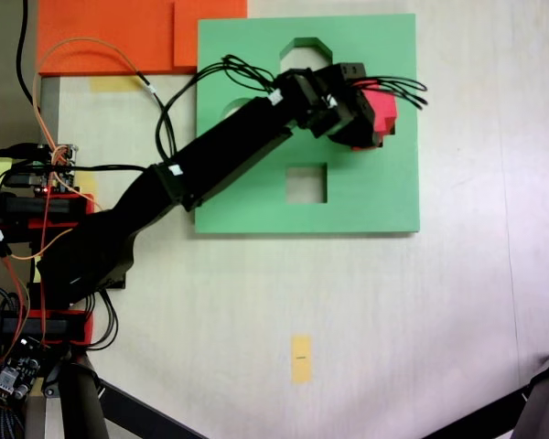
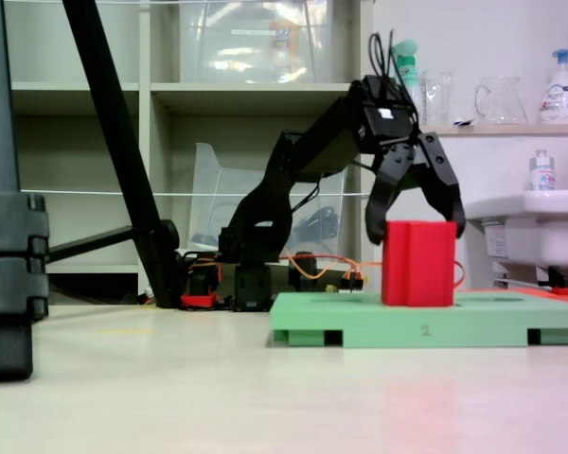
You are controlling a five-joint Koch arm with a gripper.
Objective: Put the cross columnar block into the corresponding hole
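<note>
The red cross columnar block (image 2: 418, 265) stands upright on the green foam board (image 2: 360, 322), toward the board's right side (image 1: 384, 183) in a fixed view. My gripper (image 2: 415, 230) is open, its two fingers straddling the block's top edges. From above, the gripper (image 1: 368, 117) covers most of the block (image 1: 385, 110) and hides the plus-shaped hole. Whether the block is sunk into that cutout cannot be told. The octagonal cutout (image 1: 304, 53) and the square cutout (image 1: 306, 183) lie bare.
Orange foam boards (image 1: 119, 37) lie against the green board's upper left corner. The arm's base, circuit boards and cables (image 1: 37, 183) crowd the left edge. A yellow tape strip (image 1: 300, 357) marks the table. Tripod legs (image 2: 114, 142) stand nearby.
</note>
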